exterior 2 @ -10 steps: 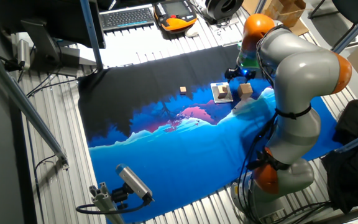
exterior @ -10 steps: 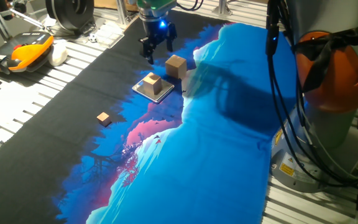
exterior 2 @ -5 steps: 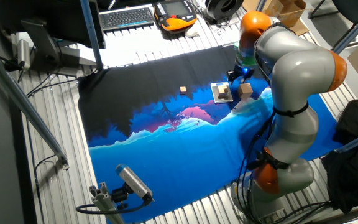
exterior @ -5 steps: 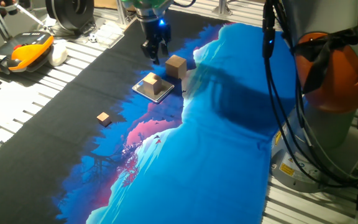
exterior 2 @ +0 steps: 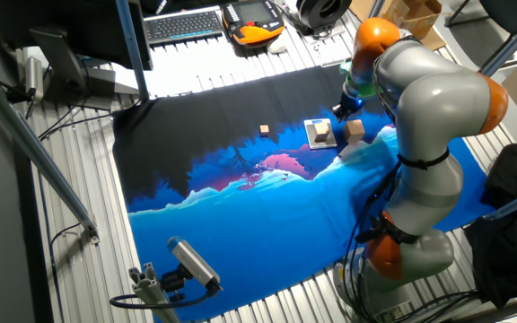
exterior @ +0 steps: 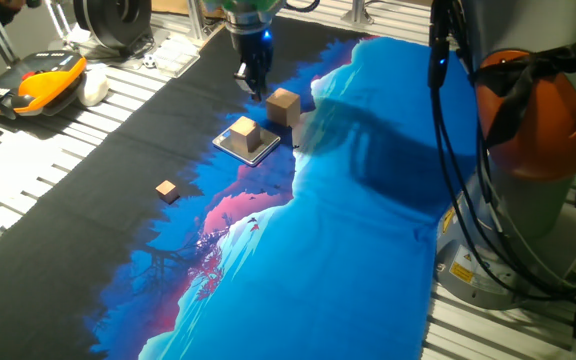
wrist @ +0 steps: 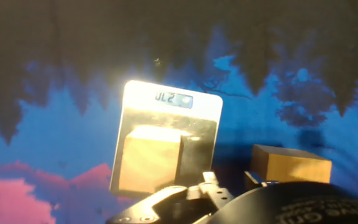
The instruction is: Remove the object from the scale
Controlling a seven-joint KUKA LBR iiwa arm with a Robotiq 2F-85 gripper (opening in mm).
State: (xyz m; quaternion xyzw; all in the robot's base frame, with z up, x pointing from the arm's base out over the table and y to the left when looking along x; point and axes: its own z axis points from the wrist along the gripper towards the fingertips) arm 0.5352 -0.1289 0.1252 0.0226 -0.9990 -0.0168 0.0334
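The pale wooden cube (exterior: pixel 246 131) sits on the silver scale (exterior: pixel 261 151) on the dark part of the mat. In the hand view the cube (wrist: pixel 149 158) stands on the near part of the scale (wrist: pixel 169 118), whose display is lit. My gripper (exterior: pixel 256 88) hangs just behind the scale, above the mat, close to the larger cube (exterior: pixel 283 105). Its fingers look like one narrow shape, so their opening is unclear. The other fixed view shows the gripper (exterior 2: pixel 341 109) beside the scale (exterior 2: pixel 324 142) and the cube (exterior 2: pixel 319 131).
The larger pale cube (wrist: pixel 289 167) stands right of the scale. A tiny brownish block (exterior: pixel 167 189) lies on the mat to the front left. An orange and black device (exterior: pixel 38 80) and a keyboard (exterior 2: pixel 184 24) lie off the mat. The arm's base (exterior: pixel 482 279) stands at the right.
The hand has turned. Its fingers showed spread apart a second ago and now show as one narrow shape. The cubes and scale have not moved.
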